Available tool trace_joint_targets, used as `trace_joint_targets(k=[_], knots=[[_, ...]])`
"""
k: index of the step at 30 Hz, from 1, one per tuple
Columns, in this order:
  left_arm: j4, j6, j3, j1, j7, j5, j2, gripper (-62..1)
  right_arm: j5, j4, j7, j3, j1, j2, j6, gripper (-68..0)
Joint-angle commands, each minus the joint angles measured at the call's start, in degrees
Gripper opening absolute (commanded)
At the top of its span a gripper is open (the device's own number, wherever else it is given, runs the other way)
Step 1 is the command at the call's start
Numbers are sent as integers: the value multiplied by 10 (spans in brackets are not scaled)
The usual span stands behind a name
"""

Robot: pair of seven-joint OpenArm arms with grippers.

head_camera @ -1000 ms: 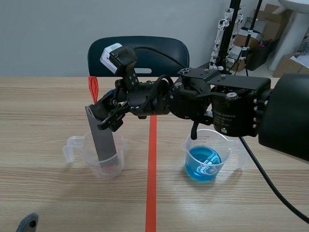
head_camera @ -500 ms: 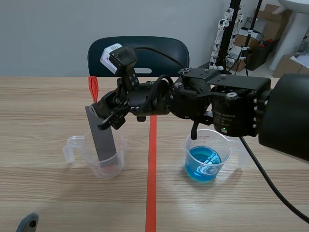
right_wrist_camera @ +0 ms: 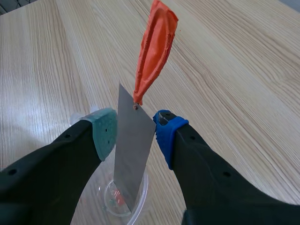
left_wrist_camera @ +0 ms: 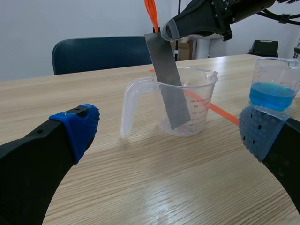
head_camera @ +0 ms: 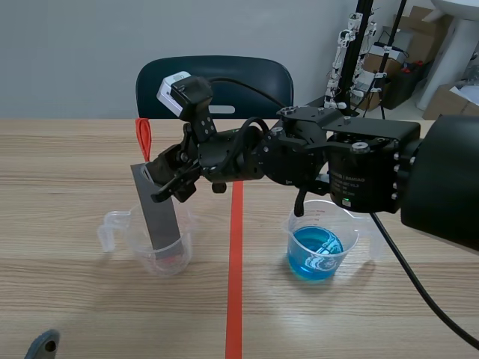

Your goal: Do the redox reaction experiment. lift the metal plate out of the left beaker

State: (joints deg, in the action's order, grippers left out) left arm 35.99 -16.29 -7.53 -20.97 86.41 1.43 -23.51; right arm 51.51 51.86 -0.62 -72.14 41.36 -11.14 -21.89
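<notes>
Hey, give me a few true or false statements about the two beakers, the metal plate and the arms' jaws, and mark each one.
1. The metal plate stands tilted with its lower end in the left beaker. True.
2. The blue liquid is in the left beaker. False: it is in the right beaker.
3. The right jaws grip the plate near its top. True.
4. The left jaws are shut on the beaker's handle. False: they are open and hold nothing.
5. An orange tag is fixed to the plate's top. True.

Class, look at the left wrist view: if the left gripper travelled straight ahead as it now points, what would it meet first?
The left gripper would most likely meet the clear beaker, near its handle, with the metal plate leaning in it; depth is unclear.
</notes>
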Motion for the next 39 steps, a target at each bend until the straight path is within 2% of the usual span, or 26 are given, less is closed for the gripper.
trace_joint_targets(k=[1, 5, 9, 16, 20, 25, 29, 33, 37, 39], knots=[[4, 1, 3, -1, 26, -4, -4, 14, 5, 9, -10, 5, 12, 2, -3, -532], [4, 1, 3, -1, 26, -4, -4, 14, 4, 9, -10, 5, 12, 2, -5, -584], [4, 1, 3, -1, 26, -4, -4, 14, 1, 9, -10, 5, 12, 2, -16, -669], [4, 1, 3, -1, 26, -4, -4, 14, 1, 9, -10, 5, 12, 2, -20, -669], [4, 1, 3, -1, 26, -4, -4, 14, -15, 10, -10, 5, 12, 2, -23, -669], [4, 1, 3, -1, 26, -4, -4, 14, -27, 12, -15, 5, 12, 2, -49, -669], [4, 1, 3, -1, 26, -4, -4, 14, -42, 18, -15, 5, 12, 2, -54, -669], [4, 1, 3, -1, 26, -4, -4, 14, -56, 18, -20, 5, 12, 2, -77, -669], [4, 1, 3, -1, 26, -4, -4, 14, -66, 19, -38, 5, 12, -3, -90, -669], [4, 1, 3, -1, 26, -4, -4, 14, -78, 19, -60, 5, 12, -9, -108, -669]])
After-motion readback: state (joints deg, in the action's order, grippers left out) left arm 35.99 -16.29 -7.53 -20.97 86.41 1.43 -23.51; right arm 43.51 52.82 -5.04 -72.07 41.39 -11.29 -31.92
